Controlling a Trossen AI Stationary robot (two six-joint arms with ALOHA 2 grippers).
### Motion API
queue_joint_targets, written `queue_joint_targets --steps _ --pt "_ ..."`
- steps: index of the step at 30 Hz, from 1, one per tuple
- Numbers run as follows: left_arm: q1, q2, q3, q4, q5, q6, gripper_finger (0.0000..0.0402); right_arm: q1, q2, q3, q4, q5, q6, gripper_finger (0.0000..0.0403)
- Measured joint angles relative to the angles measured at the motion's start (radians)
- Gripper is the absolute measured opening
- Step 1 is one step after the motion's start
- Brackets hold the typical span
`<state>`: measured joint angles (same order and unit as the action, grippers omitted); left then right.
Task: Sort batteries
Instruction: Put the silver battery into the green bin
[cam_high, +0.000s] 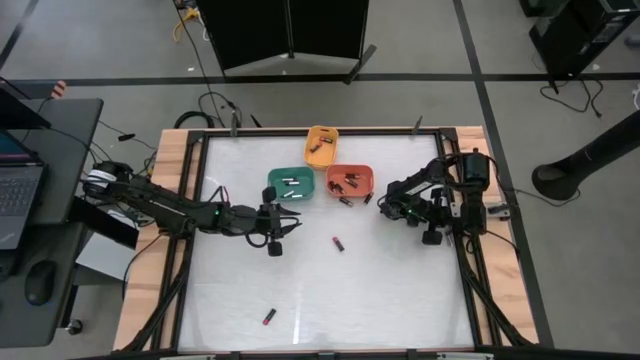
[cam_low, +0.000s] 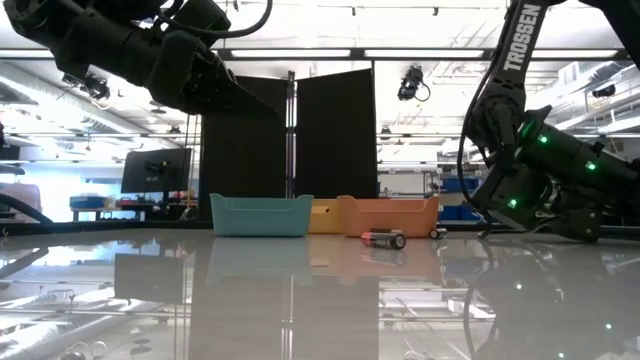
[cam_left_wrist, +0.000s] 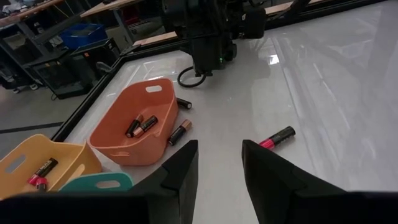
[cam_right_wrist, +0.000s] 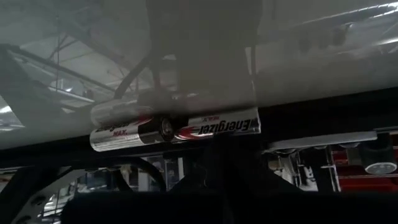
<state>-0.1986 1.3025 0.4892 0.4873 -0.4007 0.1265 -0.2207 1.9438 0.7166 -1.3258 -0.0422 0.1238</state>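
While our left gripper (cam_high: 283, 226) hangs with fingers parted and empty near the green bin (cam_high: 291, 184), loose batteries lie mid-worktop (cam_high: 339, 244) and near left (cam_high: 269, 316). Our right gripper (cam_high: 386, 209) touches the worktop; its fingers' state we cannot tell. Next, we judge, comes descending on the middle battery.

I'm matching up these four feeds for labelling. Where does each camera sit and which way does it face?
High: overhead, straight down on the table; both arms show.
Low: tabletop height, level toward the teal bin and orange bin; both arms hang in.
Left wrist: on the left arm, past its own fingers toward the orange bin and yellow bin.
Right wrist: close to the tabletop, facing an Energizer battery.
Shared: high and left wrist both show the pink-ended battery.
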Motion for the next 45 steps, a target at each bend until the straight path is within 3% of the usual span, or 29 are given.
queue_joint_targets --steps 12,20,32,45 --pt "0.000 0.000 0.000 0.000 0.000 0.000 0.0131 0.060 0.003 0.090 0.016 -0.005 -0.014 0.0011" --pt "0.000 0.000 0.000 0.000 0.000 0.000 0.0131 0.128 0.000 0.193 -0.071 -0.004 0.003 0.0012" --pt "0.000 0.000 0.000 -0.008 0.000 0.000 0.0131 0.037 0.000 0.056 -0.069 0.045 0.001 0.0012" --pt "-0.001 0.000 0.000 -0.008 0.000 0.000 0.0131 0.004 0.000 0.035 0.008 -0.011 -0.012 0.0012"
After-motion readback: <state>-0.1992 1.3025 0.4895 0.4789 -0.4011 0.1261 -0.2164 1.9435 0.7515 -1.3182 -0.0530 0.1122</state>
